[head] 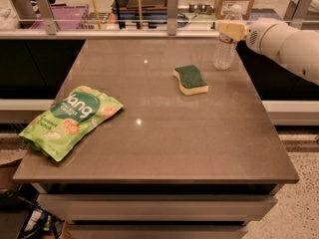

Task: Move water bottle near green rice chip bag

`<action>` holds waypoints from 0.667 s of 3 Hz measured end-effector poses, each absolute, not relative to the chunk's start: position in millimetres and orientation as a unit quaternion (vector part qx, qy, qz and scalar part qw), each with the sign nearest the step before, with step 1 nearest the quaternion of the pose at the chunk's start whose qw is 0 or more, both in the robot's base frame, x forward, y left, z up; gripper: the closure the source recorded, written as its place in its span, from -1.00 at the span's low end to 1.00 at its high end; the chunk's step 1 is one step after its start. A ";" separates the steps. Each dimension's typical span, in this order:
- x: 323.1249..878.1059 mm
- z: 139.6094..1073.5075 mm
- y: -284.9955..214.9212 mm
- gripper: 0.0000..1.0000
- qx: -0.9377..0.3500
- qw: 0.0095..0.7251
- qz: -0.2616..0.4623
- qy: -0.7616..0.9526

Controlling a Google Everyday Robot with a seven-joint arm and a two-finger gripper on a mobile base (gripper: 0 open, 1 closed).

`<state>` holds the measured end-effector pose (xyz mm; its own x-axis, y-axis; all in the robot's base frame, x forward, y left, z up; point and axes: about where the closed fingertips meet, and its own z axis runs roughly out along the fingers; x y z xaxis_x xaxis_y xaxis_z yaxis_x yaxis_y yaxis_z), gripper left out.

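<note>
The water bottle [224, 51], clear with a white cap, stands upright at the table's far right edge. My gripper [231, 30], with yellowish tips on a white arm [286, 46] reaching in from the right, is at the bottle's upper part, overlapping its neck. The green rice chip bag [70, 121] lies flat at the table's front left, far from the bottle.
A green-and-yellow sponge [190, 79] lies between the bottle and the bag, closer to the bottle. The brown table [199, 143] has a rail with metal posts [172, 6] along its far edge. Boxes and clutter stand behind the rail.
</note>
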<state>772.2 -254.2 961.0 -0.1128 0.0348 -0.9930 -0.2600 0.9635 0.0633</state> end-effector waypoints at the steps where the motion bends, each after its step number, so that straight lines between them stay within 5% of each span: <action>1: 772.8 960.7 -252.4 -0.19 -0.077 0.661 0.112 0.738; 2: 773.4 960.4 -250.4 0.30 -0.078 0.661 0.113 0.738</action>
<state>773.4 -250.4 960.4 -0.1137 0.0350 -0.9929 -0.2650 0.9621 0.0642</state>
